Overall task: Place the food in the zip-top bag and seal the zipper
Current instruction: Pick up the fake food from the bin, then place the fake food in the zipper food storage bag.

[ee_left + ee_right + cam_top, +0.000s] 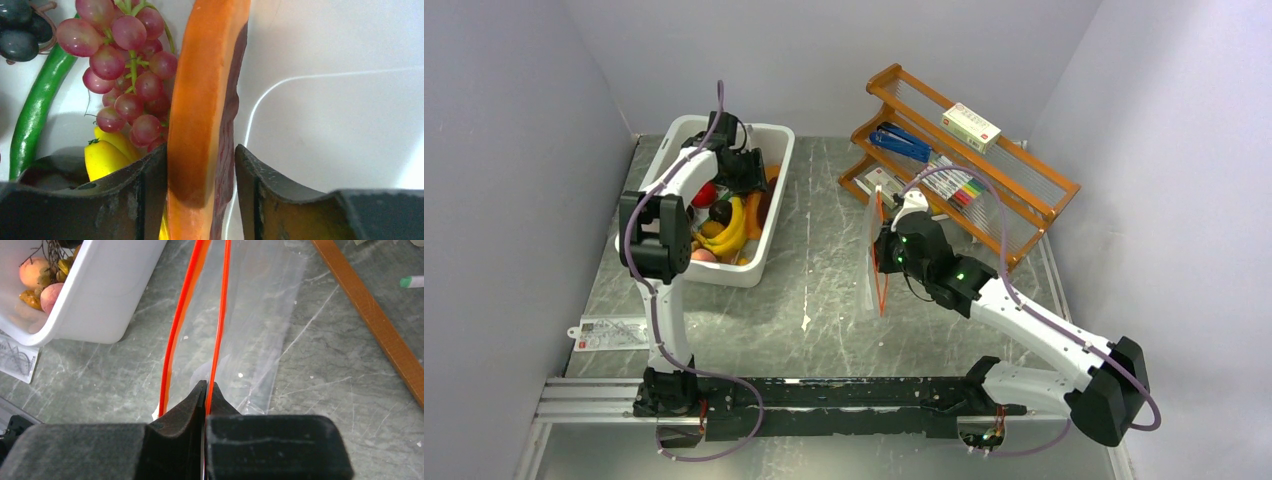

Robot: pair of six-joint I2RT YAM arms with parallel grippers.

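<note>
Holding | left gripper [200,155]: jaws squeeze the orange-rimmed slab [200,75] in white tub [325,125] | right gripper [206,387]: jaws pinch orange zipper [220,315] of clear bag [260,315]

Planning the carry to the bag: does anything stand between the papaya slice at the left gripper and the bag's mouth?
Only the wall of the white bin, which the papaya slice must rise over. Beyond it, nothing visible lies on the table before the zip-top bag, whose mouth the right gripper holds open.
</note>
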